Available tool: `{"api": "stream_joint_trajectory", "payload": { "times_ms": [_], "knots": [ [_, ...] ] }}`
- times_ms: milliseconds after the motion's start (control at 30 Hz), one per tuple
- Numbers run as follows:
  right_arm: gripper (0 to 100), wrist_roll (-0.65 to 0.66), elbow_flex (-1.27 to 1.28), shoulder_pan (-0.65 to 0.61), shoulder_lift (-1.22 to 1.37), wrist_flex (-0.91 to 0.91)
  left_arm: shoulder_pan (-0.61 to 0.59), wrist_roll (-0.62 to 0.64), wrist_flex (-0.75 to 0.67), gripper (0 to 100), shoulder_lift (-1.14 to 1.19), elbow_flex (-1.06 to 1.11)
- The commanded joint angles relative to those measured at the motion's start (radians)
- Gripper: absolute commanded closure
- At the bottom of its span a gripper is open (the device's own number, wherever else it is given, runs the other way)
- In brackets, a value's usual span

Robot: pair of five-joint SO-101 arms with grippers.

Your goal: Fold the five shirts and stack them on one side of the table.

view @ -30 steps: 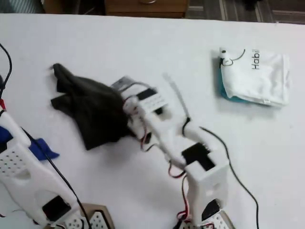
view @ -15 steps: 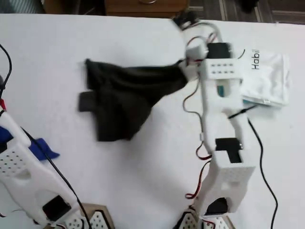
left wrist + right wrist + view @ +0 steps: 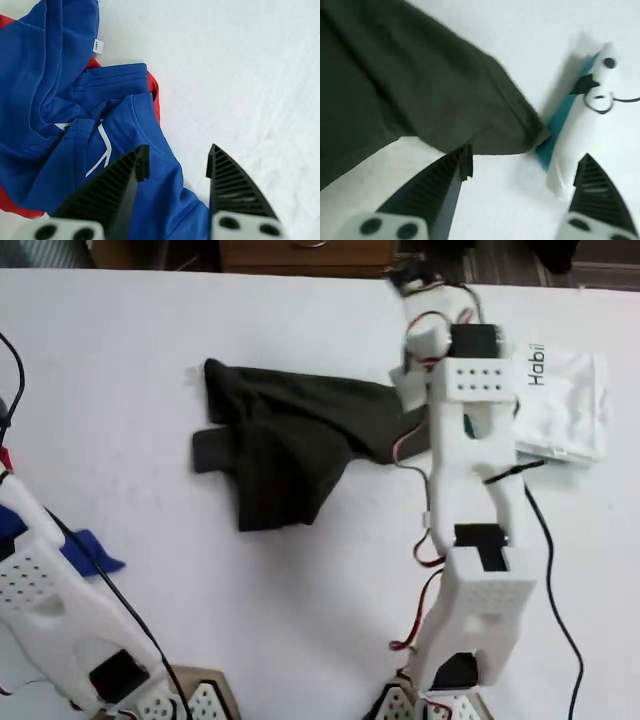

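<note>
A dark shirt (image 3: 290, 440) lies rumpled and partly spread in the middle of the table. My right gripper (image 3: 412, 380) hovers open over its right edge, holding nothing. From the right wrist, that dark shirt's (image 3: 405, 85) hem ends right beside a folded white shirt (image 3: 590, 130) stacked on a teal one (image 3: 555, 130), between the open right gripper's (image 3: 525, 159) jaws. The stack (image 3: 550, 400) sits at the table's right. My left gripper (image 3: 178, 155) stands open above a crumpled blue shirt (image 3: 65, 115) lying on a red shirt (image 3: 154, 92).
The left arm (image 3: 50, 610) sits at the near left corner, with a scrap of blue shirt (image 3: 90, 552) showing beside it. Cables (image 3: 545, 540) trail from the right arm. White table (image 3: 250, 320) stretches bare at the far side and near middle.
The right arm swung from the table's middle to the far right, dragging the dark shirt rightward and spreading it out. Its gripper has now let the shirt go beside the stack.
</note>
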Motion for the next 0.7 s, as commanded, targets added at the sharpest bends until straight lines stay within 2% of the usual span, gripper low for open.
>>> {"api": "stream_joint_trajectory", "payload": {
  "times_ms": [0, 100, 367, 667],
  "knots": [
    [67.3, -0.040, -0.034, -0.107, -0.079, 0.139, -0.009, -0.002, 0.015, 79, -0.081, -0.044],
    [68.0, -0.132, -0.034, -0.202, -0.084, 0.211, -0.008, -0.002, 0.017, 79, -0.081, -0.044],
    [75.5, -0.250, 0.158, -0.475, -0.081, 0.199, -0.035, -0.002, 0.017, 79, -0.087, -0.042],
    [75.5, -0.382, 0.290, -0.644, -0.079, 0.079, -0.054, -0.005, 0.017, 79, -0.173, -0.035]
  ]
}}
